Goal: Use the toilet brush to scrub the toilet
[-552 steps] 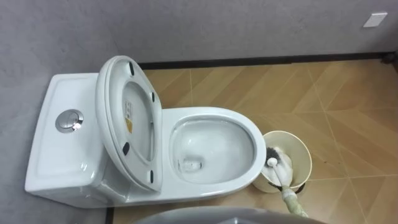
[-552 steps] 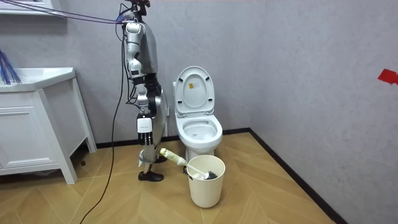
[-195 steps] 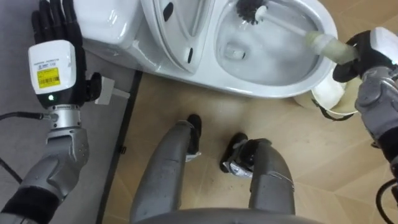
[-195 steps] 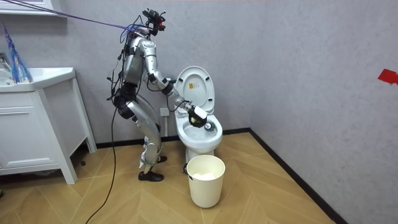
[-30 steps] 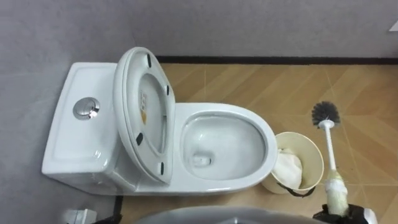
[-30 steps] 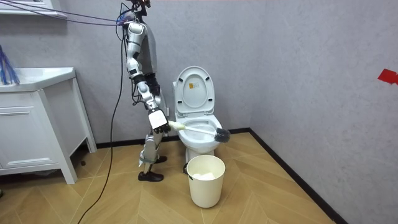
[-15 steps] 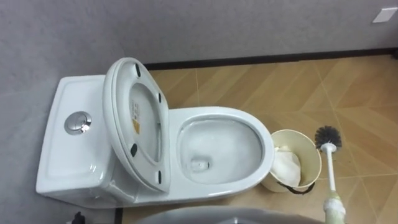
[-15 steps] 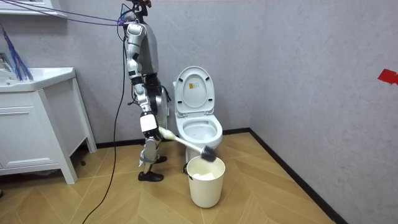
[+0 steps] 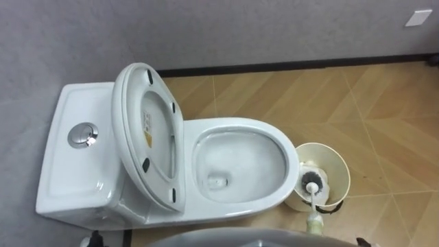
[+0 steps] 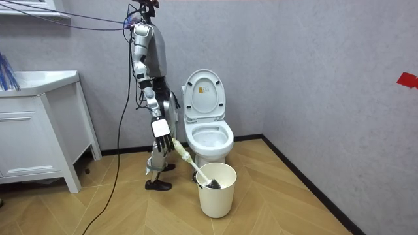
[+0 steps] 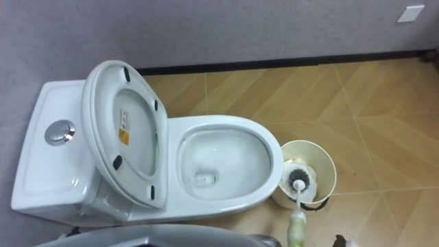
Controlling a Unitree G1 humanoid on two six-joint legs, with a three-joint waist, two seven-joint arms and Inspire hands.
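Grey-walled bathroom with a wooden floor. A white toilet (image 9: pixel 240 130), seat raised, stands beside a cream bin (image 9: pixel 342 167). The toilet brush (image 9: pixel 311 182) slants down from the right robot hand (image 10: pixel 164 138), which is open beside its pale handle. Its black bristle head, on a thin white shaft, points down inside the bin. The left robot hand (image 9: pixel 94 240) just shows at the eye view's lower edge, its state unreadable.
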